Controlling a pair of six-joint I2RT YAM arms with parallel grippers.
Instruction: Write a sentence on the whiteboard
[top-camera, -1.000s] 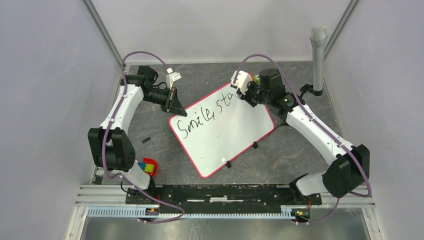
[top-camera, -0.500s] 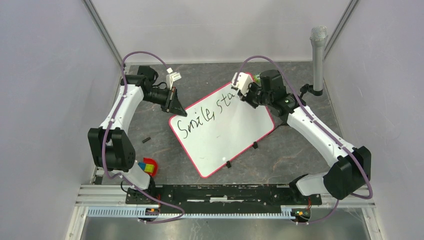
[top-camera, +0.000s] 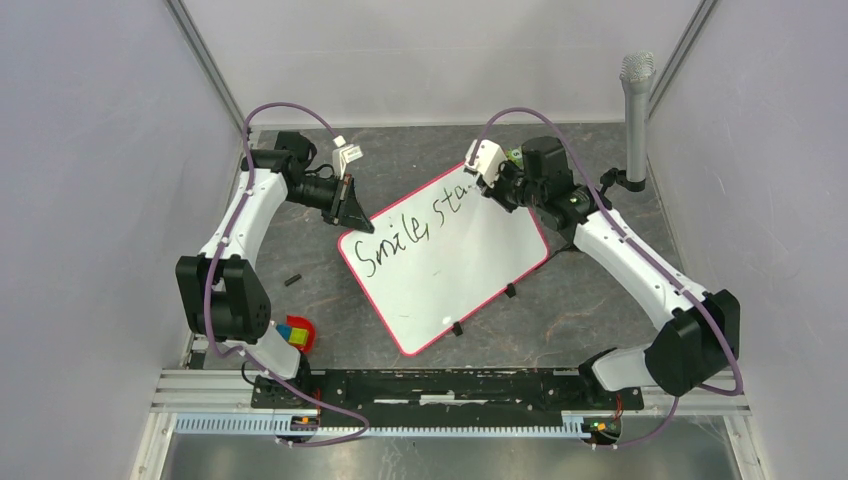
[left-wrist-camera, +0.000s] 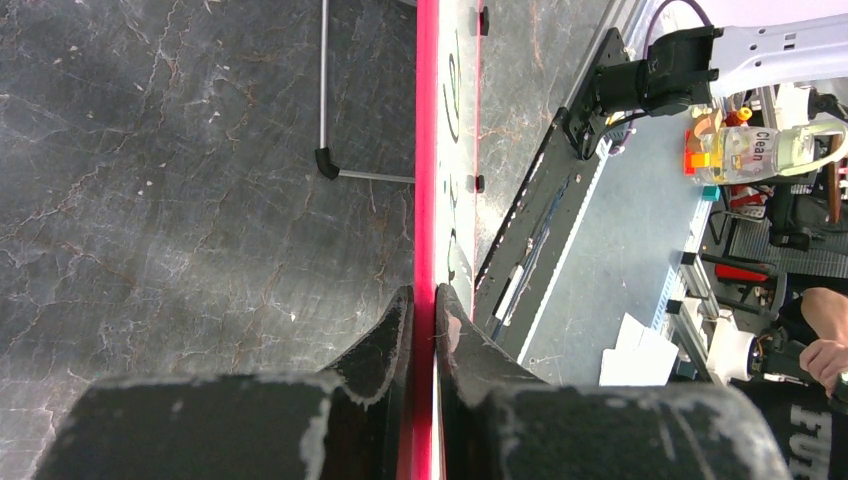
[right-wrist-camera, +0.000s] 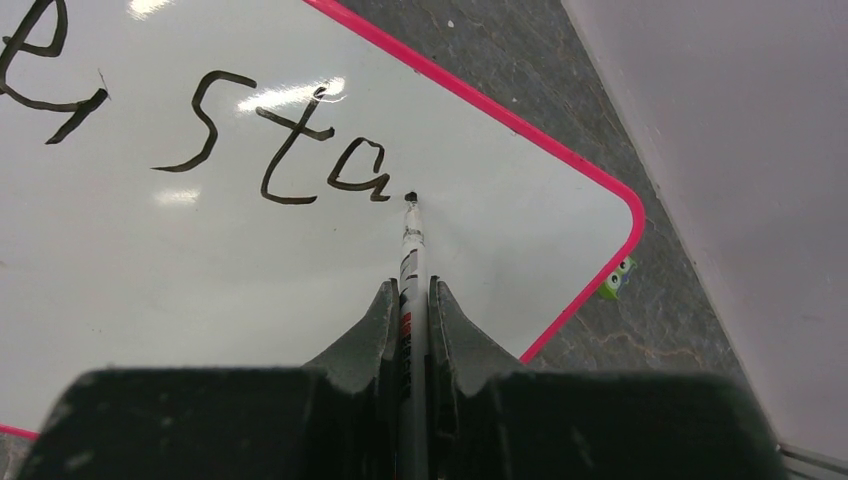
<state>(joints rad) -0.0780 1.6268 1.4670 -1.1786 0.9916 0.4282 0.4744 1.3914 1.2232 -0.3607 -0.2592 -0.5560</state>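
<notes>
The whiteboard (top-camera: 450, 280), white with a pink frame, lies slantwise in the middle of the dark table. The sentence (top-camera: 415, 232) reads "Smile, sta" in black script along its far edge, and the right wrist view shows "sta" (right-wrist-camera: 270, 150). My left gripper (top-camera: 355, 215) (left-wrist-camera: 424, 290) is shut on the pink frame (left-wrist-camera: 427, 150) at the board's left corner. My right gripper (top-camera: 497, 185) (right-wrist-camera: 415, 285) is shut on a thin white marker (right-wrist-camera: 412, 240). The marker's black tip sits on the board just right of the "a".
A grey microphone-like post (top-camera: 636, 110) stands at the far right. A small green toy with eyes (right-wrist-camera: 617, 277) lies just past the board's far corner. A small black piece (top-camera: 292, 280) and a coloured toy (top-camera: 296, 333) lie left of the board. A black rail (top-camera: 450, 385) runs along the near edge.
My right gripper with the marker has shifted slightly to the right along the writing line. The left gripper and the board have not moved.
</notes>
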